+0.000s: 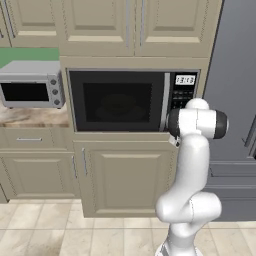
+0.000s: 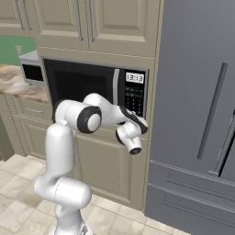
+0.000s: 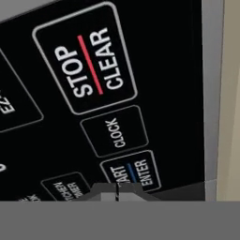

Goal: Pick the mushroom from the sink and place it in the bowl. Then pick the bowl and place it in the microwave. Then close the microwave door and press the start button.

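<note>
Microwave (image 1: 120, 100) sits built into the cabinet wall, door (image 1: 116, 101) shut flush, its dark window facing the room; a dim rounded shape shows behind the glass, too faint to identify. Keypad (image 2: 134, 95) on the right, lit clock digits above it. Gripper (image 3: 117, 190) jaws fully closed, nothing held, tips together at the lower edge of the START/ENTER key (image 3: 133, 172); contact can't be confirmed. CLOCK key (image 3: 115, 131) and STOP/CLEAR key (image 3: 86, 58) lie further along the panel. Toaster oven (image 1: 31, 85) on the counter (image 1: 30, 117) left of the microwave. Grey fridge (image 2: 197, 114) immediately right.
</note>
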Controlling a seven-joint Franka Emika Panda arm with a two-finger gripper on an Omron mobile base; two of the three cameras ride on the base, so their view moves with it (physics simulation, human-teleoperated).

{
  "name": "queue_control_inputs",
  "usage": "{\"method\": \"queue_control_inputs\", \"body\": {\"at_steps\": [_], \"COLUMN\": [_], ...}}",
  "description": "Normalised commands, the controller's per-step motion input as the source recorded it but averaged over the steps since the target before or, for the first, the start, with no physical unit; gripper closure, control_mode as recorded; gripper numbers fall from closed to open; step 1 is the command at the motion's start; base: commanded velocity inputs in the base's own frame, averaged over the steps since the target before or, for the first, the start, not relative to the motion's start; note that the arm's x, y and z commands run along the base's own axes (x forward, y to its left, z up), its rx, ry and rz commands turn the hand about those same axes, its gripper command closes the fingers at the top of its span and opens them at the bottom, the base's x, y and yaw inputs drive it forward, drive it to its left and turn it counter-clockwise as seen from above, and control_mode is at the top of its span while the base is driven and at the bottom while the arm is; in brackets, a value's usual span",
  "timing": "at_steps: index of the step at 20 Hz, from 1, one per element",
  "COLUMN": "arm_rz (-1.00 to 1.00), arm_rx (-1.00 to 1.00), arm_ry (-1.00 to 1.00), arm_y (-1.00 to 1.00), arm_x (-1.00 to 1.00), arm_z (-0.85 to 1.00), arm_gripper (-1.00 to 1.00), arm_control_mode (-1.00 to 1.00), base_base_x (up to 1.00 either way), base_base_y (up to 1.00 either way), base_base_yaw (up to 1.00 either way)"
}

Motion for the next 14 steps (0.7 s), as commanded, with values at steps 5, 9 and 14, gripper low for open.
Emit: {"method": "queue_control_inputs", "body": {"at_steps": [5,9,14], "arm_rz": [0.0,0.0,0.0], "arm_rx": [0.0,0.0,0.0], "arm_ry": [0.0,0.0,0.0], "arm_y": [-0.04,0.0,0.0], "arm_x": [0.34,0.12,-0.01], "arm_z": [-0.23,-0.13,0.0], "arm_gripper": [1.0,1.0,1.0], "arm_control_mode": [-1.0,-1.0,-1.0], "base_base_x": [0.0,0.0,0.0], "base_base_y": [0.0,0.0,0.0], "base_base_yaw": [0.0,0.0,0.0]}}
